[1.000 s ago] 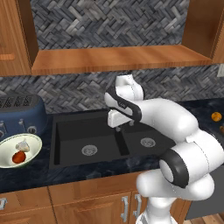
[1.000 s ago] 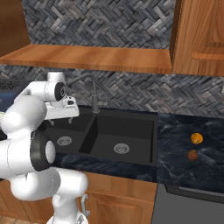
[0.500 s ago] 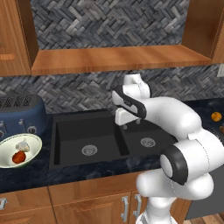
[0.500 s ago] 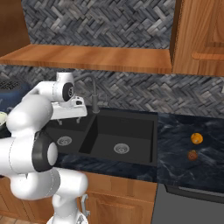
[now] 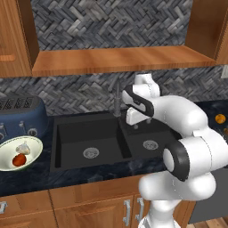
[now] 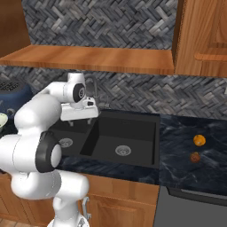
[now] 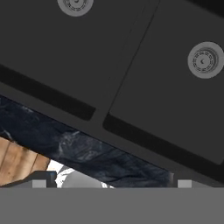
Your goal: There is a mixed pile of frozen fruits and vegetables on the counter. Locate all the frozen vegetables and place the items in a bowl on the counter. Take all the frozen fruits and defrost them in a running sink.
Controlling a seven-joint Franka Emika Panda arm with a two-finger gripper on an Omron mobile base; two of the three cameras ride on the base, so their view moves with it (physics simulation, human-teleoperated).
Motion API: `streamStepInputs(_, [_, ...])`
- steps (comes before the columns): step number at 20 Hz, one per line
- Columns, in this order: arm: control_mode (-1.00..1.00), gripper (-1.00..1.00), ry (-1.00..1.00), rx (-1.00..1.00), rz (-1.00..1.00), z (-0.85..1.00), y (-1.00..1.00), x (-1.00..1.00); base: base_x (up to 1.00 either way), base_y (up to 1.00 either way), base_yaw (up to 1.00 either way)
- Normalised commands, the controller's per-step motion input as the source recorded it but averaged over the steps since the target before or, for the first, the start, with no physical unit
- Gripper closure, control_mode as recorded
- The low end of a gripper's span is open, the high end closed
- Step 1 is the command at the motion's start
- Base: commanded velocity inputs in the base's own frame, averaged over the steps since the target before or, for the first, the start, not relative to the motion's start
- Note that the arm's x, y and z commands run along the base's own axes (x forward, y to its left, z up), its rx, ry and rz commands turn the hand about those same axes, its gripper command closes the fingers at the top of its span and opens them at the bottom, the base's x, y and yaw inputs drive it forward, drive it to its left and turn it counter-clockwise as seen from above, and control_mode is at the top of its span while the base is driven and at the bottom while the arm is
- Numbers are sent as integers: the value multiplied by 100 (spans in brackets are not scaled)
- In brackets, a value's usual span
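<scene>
The robot's wide-open pincer (image 5: 139, 126) has swung rightward across the sink (image 5: 109, 138), from over the divider to above the right-hand basin.

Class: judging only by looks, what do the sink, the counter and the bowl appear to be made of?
Sink: matte black, no glare, perhaps composite or coated metal; its drains look like metal. Counter: polished dark stone, with pale marbled veining. Bowl: smooth cream inside, green rim, likely glazed ceramic.

The white arm holds its gripper (image 5: 139, 126) over the black sink (image 5: 107, 138), fingers spread, beside the faucet (image 5: 117, 99). At left, the bowl (image 5: 8, 156) on the counter (image 5: 67, 173) holds a red ball (image 5: 18, 160) and a pale bulb (image 5: 23, 148). An orange fruit (image 5: 220, 118) lies far right.
</scene>
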Motion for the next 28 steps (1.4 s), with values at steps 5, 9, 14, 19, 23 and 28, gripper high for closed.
streamStepInputs(5, [-100,-100,0,-2,0,0,-42,10,0,0,0])
streamStepInputs(9, [-100,-100,0,-1,-2,0,-45,0,0,0,0])
streamStepInputs(14, [-100,-100,0,0,-11,0,-52,0,0,0,0])
streamStepInputs(19, [-100,-100,0,0,-19,0,-52,-1,0,0,0])
streamStepInputs(23, [-100,-100,0,0,-19,0,-50,0,0,0,0])
streamStepInputs(28, [-100,-100,0,0,-16,0,-45,0,0,0,0])
